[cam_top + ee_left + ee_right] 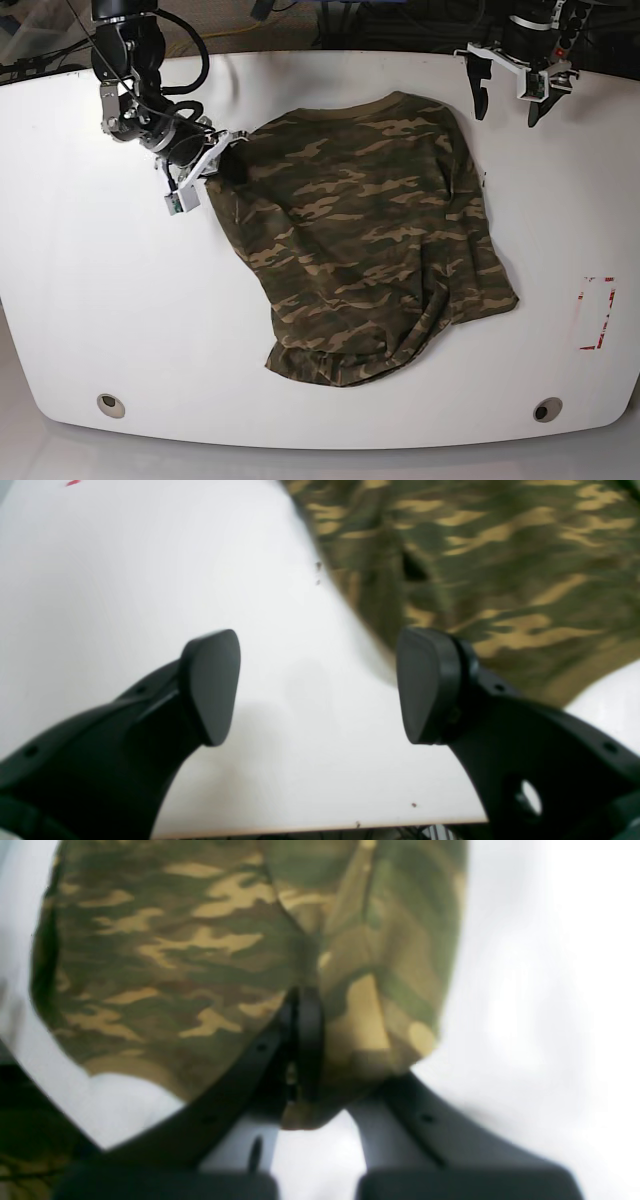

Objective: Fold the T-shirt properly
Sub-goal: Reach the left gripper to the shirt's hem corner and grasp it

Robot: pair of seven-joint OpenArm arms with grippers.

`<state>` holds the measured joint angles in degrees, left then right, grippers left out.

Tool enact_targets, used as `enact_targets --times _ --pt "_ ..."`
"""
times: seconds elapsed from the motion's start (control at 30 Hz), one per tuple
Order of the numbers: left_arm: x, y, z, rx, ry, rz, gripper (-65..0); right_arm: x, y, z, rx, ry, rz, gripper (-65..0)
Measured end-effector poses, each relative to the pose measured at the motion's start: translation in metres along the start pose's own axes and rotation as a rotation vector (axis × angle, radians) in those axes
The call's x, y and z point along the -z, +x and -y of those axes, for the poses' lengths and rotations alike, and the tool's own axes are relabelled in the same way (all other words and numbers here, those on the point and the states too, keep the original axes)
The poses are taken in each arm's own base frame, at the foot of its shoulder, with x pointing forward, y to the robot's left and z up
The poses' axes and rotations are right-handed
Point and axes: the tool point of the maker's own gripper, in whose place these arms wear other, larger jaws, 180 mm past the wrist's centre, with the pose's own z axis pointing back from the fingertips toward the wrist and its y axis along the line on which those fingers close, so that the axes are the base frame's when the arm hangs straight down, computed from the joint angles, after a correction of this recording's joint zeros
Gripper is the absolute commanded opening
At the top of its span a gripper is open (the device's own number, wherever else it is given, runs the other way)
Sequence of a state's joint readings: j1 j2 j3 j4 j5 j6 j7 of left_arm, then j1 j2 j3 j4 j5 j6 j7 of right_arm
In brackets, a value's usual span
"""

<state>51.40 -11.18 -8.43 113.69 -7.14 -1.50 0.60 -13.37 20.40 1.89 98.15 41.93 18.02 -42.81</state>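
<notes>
Left wrist view: our left gripper [320, 685] has its jaws spread over bare worktop [125, 570], the T-shirt [490, 560] just beyond. Right wrist view: our right gripper [300, 1040] is clenched on a fold of it. Base view: one T-shirt, two grippers.

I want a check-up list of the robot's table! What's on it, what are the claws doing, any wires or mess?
Surface: white table, a round hole near each front corner, a few small specks near the shirt in the left wrist view.
Job's things: camouflage T-shirt lying spread but rumpled, hem bunched at the front.
Clutter: red marking on the table near the left arm's side.
Claws: right claw shut on the T-shirt's edge; left claw open, empty, beside the shirt, not touching it.
Cables: black cables looping at the right arm; more behind the table.
Surroundings: grey floor in front, dim area with equipment behind.
</notes>
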Motion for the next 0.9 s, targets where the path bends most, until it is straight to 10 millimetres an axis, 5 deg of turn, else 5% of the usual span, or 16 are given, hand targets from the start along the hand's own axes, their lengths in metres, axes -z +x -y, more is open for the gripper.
enact_targets --times 0.3,0.53,0.9 --pt "0.042 0.061 -0.01 -0.002 0.028 0.185 -19.7 -0.026 0.008 0.024 -0.028 -0.079 0.024 -65.0" --pt "0.098 0.097 -0.023 -0.016 0.061 0.099 -19.7 -0.025 0.007 0.022 -0.02 -0.072 0.026 -65.0" --pt "0.183 0.104 -0.026 -0.056 -0.004 -0.012 -19.7 -0.021 0.005 0.018 -0.005 -0.061 0.031 -65.0"
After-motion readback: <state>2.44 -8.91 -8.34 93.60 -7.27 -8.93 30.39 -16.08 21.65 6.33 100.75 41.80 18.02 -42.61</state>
